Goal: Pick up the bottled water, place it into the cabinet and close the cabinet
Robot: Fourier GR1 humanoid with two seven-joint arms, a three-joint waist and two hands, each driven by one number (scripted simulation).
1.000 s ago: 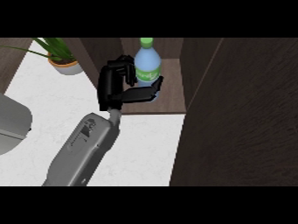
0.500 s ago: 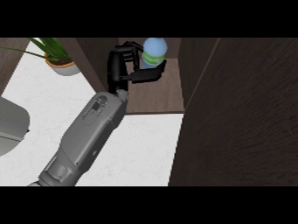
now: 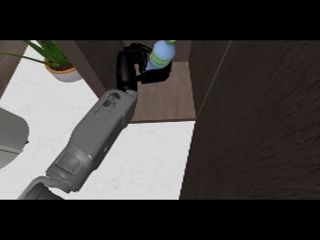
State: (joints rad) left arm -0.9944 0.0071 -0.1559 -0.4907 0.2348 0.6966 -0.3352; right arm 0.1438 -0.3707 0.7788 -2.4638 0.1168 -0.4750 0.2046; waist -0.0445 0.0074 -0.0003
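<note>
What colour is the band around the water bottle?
Green, on the pale blue water bottle; the head view shows it.

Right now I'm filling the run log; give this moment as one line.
phase: placing | robot hand: curled round bottled water | bottle: over cabinet shelf | cabinet door: open

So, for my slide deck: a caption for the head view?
Hand holding the bottled water inside the open cabinet, potted plant at left.

Bottled water [image 3: 161, 55] inside cabinet [image 3: 163, 96], plant [image 3: 55, 58] left
</note>
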